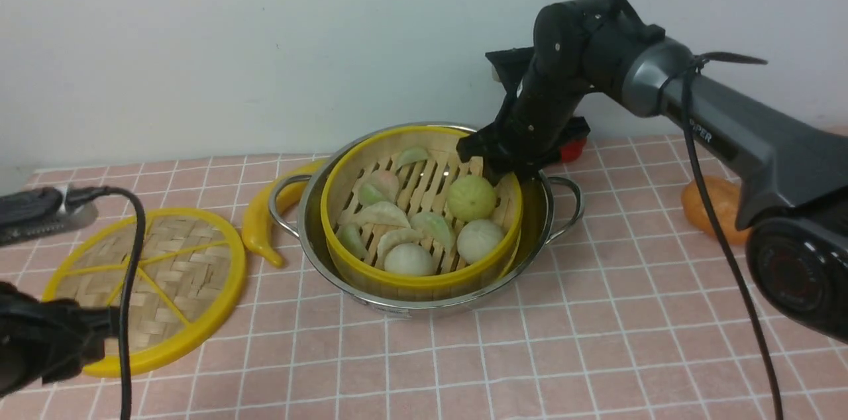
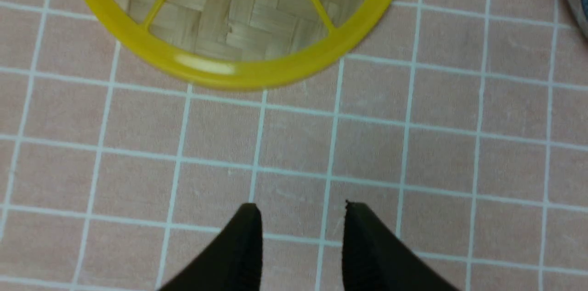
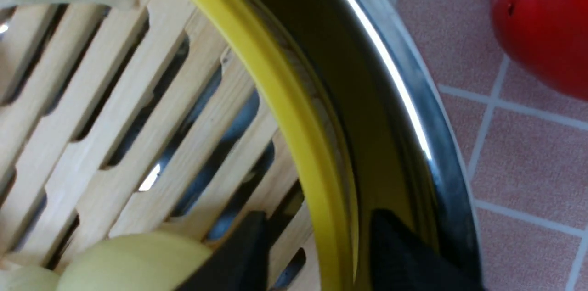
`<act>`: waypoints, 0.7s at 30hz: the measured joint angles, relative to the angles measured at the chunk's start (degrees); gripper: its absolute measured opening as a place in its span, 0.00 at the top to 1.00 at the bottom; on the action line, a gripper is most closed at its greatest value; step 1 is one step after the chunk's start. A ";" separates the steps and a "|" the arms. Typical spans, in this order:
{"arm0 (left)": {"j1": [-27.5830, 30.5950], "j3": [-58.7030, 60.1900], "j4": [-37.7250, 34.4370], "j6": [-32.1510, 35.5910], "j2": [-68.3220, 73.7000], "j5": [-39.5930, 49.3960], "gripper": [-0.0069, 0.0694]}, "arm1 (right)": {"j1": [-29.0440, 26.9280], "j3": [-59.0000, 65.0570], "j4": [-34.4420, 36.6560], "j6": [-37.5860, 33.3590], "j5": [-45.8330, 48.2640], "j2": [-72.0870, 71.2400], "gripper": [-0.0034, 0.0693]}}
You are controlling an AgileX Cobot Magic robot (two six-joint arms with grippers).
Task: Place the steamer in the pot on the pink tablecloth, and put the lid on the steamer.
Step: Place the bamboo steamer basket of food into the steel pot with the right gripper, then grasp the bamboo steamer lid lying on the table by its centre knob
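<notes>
A pale wall backs a tabletop covered by the pink tablecloth (image 1: 596,340). At the lower left of the front view the lid (image 1: 185,254) lies flat on the cloth. The left end effector (image 2: 301,210) hovers just short of its rim, jaws partly apart and empty. At centre the steamer (image 1: 411,284) sits inside the pot (image 1: 411,305). The right end effector (image 3: 317,215) straddles the steamer's upper-right rim, jaws spread either side.

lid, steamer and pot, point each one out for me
lid (image 1: 182,261), front view, on its woven face
steamer (image 1: 424,189), front view, on its slatted floor
pot (image 1: 310,218), front view, on its left inner wall
</notes>
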 joint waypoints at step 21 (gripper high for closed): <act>0.02 -40.28 5.89 -4.25 35.44 16.65 0.59 | -5.94 23.79 -3.43 -4.92 -0.63 -46.55 0.25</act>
